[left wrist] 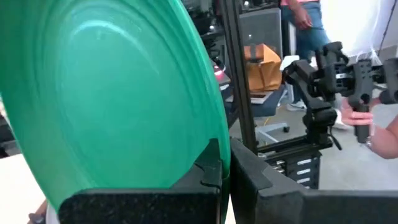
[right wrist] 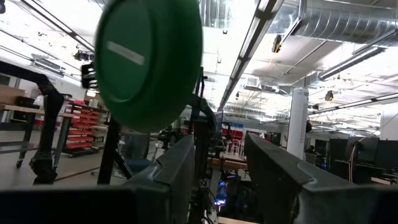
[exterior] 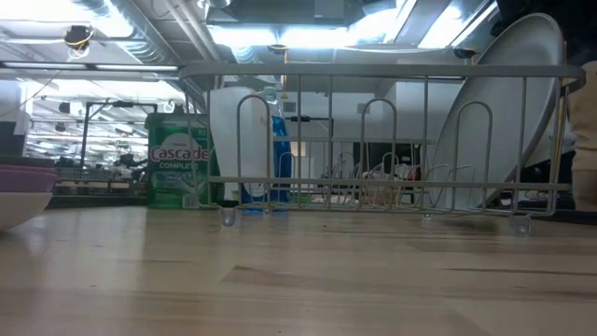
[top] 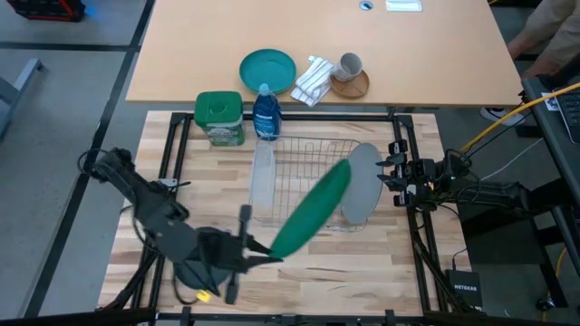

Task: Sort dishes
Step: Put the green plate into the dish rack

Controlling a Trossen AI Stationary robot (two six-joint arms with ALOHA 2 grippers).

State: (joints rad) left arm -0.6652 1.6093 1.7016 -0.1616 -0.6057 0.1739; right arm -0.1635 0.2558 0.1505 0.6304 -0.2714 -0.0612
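My left gripper [top: 256, 248], at the table's near left, is shut on a green plate [top: 313, 210]. The plate is raised on edge and slants over the wire dish rack [top: 304, 149]; it fills the left wrist view [left wrist: 112, 93]. A light grey plate [top: 362, 181] stands on its rim in the rack's right end and leans against the wires, as the low view [exterior: 508, 112] also shows. My right gripper [top: 388, 172] is open and empty just right of the grey plate; its fingers [right wrist: 273, 168] point toward the green plate [right wrist: 149, 62]. My left gripper pinches the green plate's rim at its near-left end [left wrist: 211, 158], one finger on each face. The fingers come about level from the table's near left. The plate stands on edge, slanting away toward the far right, lifted clear above the rack.
A whitish utensil holder stands at the rack's left end. Behind the rack are a green-lidded tub [top: 219, 116] and a blue soap bottle [top: 265, 113]. Farther back are a teal plate [top: 267, 70], a cloth [top: 313, 80] and a mug [top: 349, 65]. A pink-topped stack [exterior: 19, 187] shows at the low view's left.
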